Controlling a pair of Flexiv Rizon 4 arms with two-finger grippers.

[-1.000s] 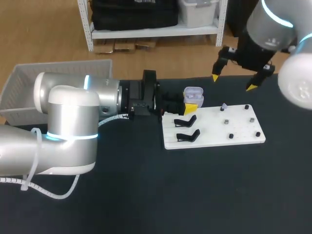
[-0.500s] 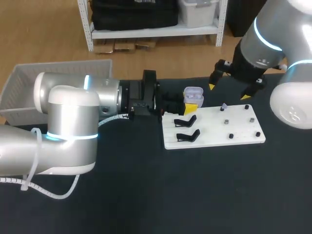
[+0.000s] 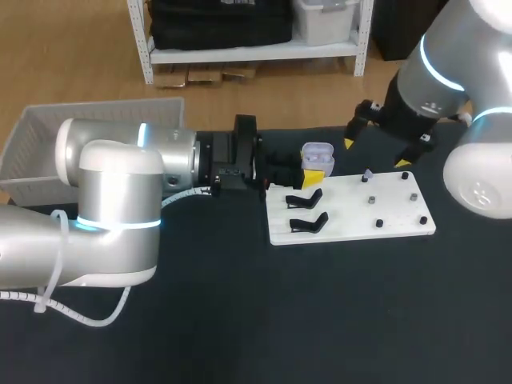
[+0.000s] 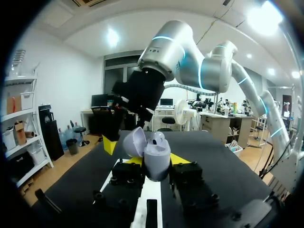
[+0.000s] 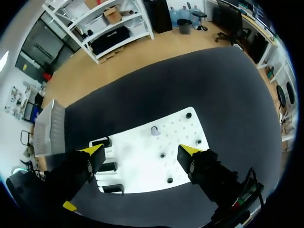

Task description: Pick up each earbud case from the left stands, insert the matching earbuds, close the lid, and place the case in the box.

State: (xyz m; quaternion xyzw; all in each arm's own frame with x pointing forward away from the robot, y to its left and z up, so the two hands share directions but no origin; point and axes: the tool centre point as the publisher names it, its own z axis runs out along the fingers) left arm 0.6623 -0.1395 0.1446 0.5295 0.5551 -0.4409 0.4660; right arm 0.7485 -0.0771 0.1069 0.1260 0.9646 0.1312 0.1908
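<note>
No legible text, labels, numbers or signs in any view. Nothing readable on the earbud case [image 3: 318,151] or the white board [image 3: 346,221].

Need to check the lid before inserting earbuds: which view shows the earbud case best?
The left wrist view: the earbud case sits close, lid open, held between the fingers of the left gripper. The head view shows it small, from above. The right wrist view does not clearly show it.
</note>
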